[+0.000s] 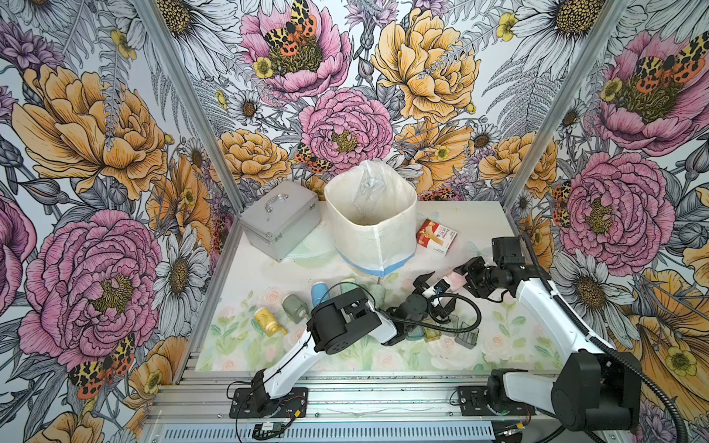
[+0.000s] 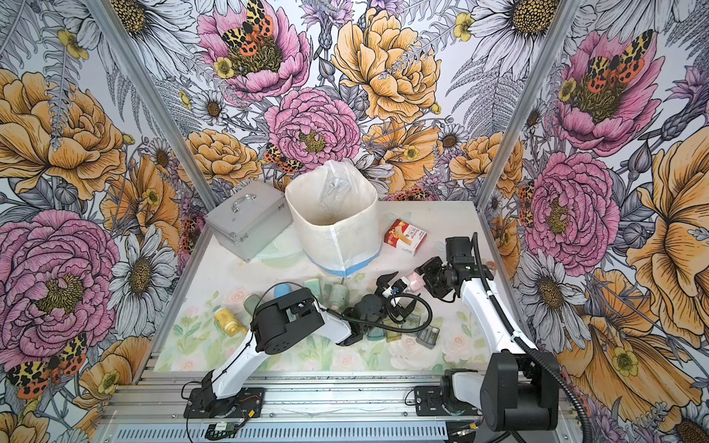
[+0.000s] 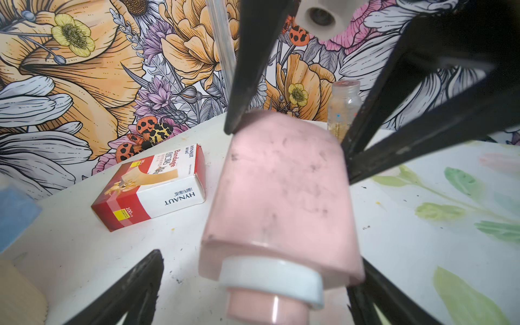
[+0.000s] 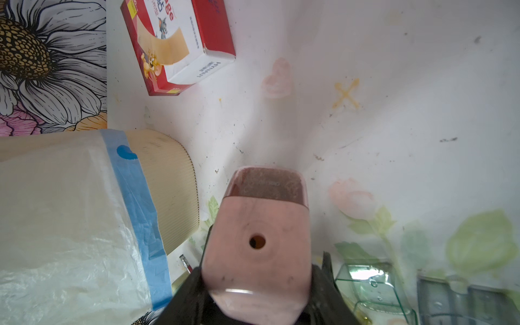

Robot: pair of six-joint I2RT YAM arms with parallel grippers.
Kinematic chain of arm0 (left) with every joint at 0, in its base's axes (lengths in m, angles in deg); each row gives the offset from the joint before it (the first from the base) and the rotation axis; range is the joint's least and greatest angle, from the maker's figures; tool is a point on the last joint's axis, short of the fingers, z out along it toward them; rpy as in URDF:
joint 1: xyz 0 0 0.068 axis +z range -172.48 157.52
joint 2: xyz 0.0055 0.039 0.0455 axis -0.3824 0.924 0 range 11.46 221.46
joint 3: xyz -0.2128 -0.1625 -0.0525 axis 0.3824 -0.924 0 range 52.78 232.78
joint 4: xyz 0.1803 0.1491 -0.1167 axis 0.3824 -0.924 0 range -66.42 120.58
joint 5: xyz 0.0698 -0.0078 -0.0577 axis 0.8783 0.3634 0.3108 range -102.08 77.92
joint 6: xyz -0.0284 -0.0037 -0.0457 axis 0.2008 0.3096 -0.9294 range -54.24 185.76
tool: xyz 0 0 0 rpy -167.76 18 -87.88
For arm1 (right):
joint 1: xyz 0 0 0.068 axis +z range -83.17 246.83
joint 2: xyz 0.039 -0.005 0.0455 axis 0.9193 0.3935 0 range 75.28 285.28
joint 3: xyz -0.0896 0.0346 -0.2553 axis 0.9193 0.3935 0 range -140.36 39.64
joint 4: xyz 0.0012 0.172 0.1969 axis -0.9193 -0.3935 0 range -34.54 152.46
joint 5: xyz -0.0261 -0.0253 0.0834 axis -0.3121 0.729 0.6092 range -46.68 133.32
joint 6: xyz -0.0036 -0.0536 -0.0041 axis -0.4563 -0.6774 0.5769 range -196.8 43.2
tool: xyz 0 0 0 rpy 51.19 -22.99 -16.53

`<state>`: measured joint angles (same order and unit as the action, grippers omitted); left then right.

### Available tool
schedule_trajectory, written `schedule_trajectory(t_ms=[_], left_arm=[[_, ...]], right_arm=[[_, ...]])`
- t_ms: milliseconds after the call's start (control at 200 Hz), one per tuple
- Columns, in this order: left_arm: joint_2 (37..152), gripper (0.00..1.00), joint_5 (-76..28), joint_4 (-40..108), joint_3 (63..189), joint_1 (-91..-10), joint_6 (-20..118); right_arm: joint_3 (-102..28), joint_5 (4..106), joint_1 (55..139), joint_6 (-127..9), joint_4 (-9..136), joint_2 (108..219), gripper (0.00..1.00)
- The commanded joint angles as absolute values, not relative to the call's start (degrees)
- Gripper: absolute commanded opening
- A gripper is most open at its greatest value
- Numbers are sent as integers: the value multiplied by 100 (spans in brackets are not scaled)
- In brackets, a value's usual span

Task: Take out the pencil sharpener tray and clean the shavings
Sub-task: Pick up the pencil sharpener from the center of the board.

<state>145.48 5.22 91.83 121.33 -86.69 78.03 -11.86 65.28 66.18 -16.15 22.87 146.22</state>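
- Bottles, left part of tabletop [image 1: 479,214]: yellow bottle [image 1: 268,322] lying on its side, blue bottle [image 1: 318,293] a little behind it.
- Case [image 1: 282,220], metal, lid shut, handle up, at back left corner.
- Bin [image 1: 368,237] just right of case, lined with a plastic bag, blue band round the bag's lower edge. Mouth open upward.
- Left gripper [image 1: 443,288] in front of bin, reaching right. Jaws wide open, standing either side of the white-ringed end of the sharpener; nothing gripped.
- Sharpener [image 4: 253,219], pink, held off the tabletop between the two grippers, lying roughly level. Pencil hole on its broad face shows in the right wrist view.
- Tray [image 4: 281,194]: darker translucent section at the sharpener's end away from the right arm, seated flush in the body, not yet out.
- Shavings [image 4: 261,180]: brownish mass showing through the tray wall. Dark flecks [image 4: 448,139] also scattered on the tabletop beneath.
- Clear trays [image 4: 371,284] on the tabletop, in front of the grippers.
- Box [image 1: 436,237], red and white, bandages, lying flat behind the sharpener, right of bin.
- Right gripper [image 1: 463,277]: jaws closed on the sharpener's body, one on each side.
- Small bottle [image 3: 344,107], upright, near right edge.
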Motion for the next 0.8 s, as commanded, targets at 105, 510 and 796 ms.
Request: schedule_trajectory(t_ms=[105,510,796], left_arm=[[14725,99,186,9387,12165,-8631,7903],[14810,81,31,9729,12079,-8631,8196],[14643,49,-322,9930,11884,-8672,8556]], right_arm=[[-1150,6935,6665,-1459,2432,14376,42],[-1003,7328,6670,-1421,2428,14259,42],[-966,7381,6661,-1435,2432,14282,43]])
